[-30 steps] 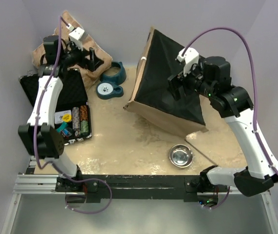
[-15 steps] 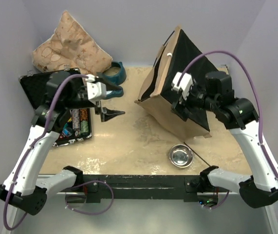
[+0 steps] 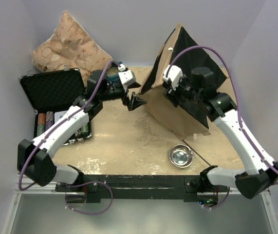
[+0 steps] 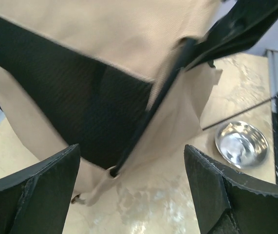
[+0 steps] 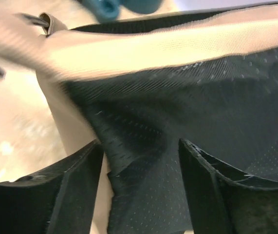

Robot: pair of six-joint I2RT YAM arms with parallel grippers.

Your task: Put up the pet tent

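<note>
The pet tent [image 3: 176, 121] stands tilted at the right middle of the table, tan outside with its black lining [image 3: 197, 58] facing up and right. My left gripper [image 3: 135, 101] is open just left of the tent's near-left corner. In the left wrist view the left gripper [image 4: 131, 148] frames that corner, where a thin dark pole [image 4: 148, 117] ends in a tan sleeve. My right gripper [image 3: 174, 97] reaches into the tent from above. In the right wrist view the right gripper [image 5: 141, 144] has its jaws apart, with a fold of black lining [image 5: 202, 97] between them.
A star-patterned pillow [image 3: 68, 44] lies at the back left. An open black case [image 3: 56, 92] with chips sits on the left. A teal bowl [image 3: 113, 73] is behind my left wrist. A steel bowl [image 3: 180, 156] [image 4: 241, 144] rests near the front right.
My left arm has swung from the pillow at the back left across to the tent's left corner. The tent has shifted and turned to the right. My right jaws have narrowed around the lining.
</note>
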